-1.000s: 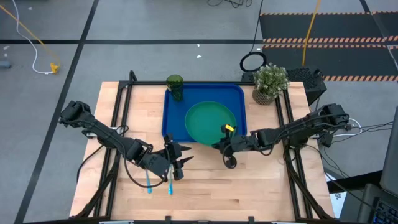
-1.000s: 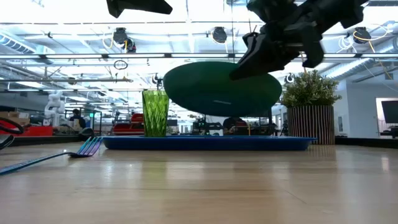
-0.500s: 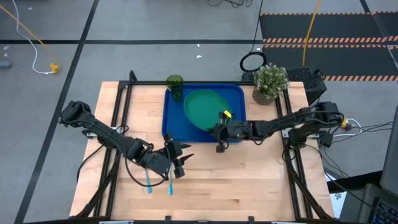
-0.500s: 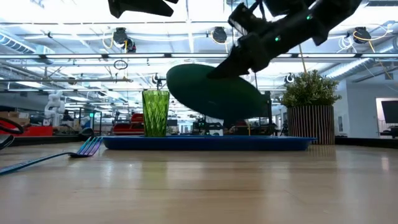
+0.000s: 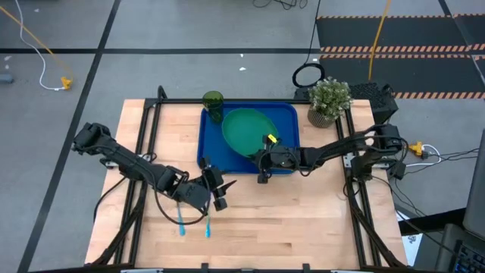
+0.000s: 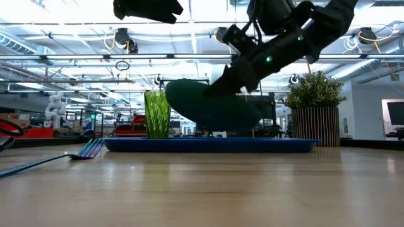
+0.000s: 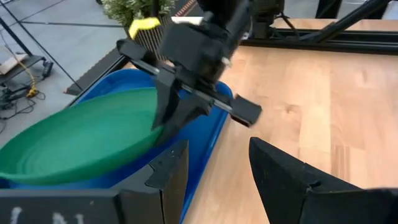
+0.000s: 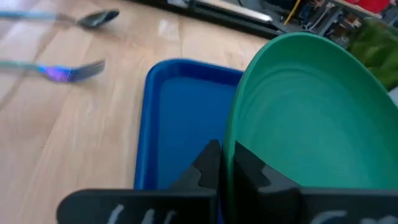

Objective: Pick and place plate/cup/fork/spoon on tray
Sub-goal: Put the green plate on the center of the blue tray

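The green plate (image 5: 247, 129) hangs tilted over the blue tray (image 5: 211, 148), held by my right gripper (image 5: 263, 159), which is shut on its rim. It also shows in the low view (image 6: 205, 108) and the right wrist view (image 8: 305, 118). The dark-green cup (image 5: 213, 103) stands upright on the tray's far left corner. The fork (image 8: 68, 71) and the spoon (image 8: 93, 18) lie flat on the table near its left front (image 5: 206, 226). My left gripper (image 7: 217, 168) is open and empty above them, near the tray's near left corner. My right gripper pinches the plate's raised rim (image 8: 231, 146) between its two fingers, at the plate's near right side. The fingers (image 6: 235, 74) come slanting down from the table's right. The plate is tilted, its left side high and its far right side low, just above the tray.
A potted plant (image 5: 329, 100) stands at the tray's far right corner. Black frame rails (image 5: 145, 133) run along the table's left, right and far sides. Bare wood lies in front of the tray (image 5: 303, 220).
My right gripper has carried the plate from the tray's near right part toward the far and left edges and down. The plate has tipped more, its far right side sinking toward the tray. My left gripper has shifted slightly toward the far edge.
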You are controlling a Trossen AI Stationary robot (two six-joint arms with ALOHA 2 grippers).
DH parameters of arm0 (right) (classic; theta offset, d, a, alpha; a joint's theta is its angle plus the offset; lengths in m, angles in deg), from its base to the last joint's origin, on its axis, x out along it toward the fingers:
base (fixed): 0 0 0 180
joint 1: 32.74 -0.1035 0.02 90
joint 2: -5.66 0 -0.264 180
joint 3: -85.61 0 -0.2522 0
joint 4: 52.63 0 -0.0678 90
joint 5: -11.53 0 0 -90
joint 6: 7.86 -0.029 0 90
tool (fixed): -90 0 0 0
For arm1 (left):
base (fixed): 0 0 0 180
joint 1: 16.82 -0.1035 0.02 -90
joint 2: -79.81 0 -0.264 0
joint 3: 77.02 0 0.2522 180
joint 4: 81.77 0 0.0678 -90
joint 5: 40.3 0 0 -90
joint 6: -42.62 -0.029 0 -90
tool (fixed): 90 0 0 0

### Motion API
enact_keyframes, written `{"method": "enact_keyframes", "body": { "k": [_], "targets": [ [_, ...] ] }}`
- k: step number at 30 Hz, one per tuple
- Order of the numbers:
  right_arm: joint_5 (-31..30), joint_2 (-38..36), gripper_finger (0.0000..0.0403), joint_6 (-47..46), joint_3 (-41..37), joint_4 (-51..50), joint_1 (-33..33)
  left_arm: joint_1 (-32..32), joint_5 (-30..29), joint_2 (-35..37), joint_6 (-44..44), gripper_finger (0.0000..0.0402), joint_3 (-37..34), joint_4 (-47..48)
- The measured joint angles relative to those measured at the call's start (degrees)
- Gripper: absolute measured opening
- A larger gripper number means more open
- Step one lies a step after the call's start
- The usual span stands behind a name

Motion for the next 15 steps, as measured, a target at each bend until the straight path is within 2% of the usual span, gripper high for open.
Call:
{"method": "enact_keyframes", "body": {
  "k": [4, 15],
  "targets": [
    [0.0, 1.6, 0.0004, 3.3, 0.0, 0.3, -0.2, -0.3, 0.0, 0.0, 0.0, 0.0172, 0.0, 0.6],
    [-0.1, 1.9, 0.0004, 3.3, 0.0, 0.3, -0.2, -0.3, -0.1, 0.0, 0.2, 0.0172, 0.0, 1.7]
  ]
}}
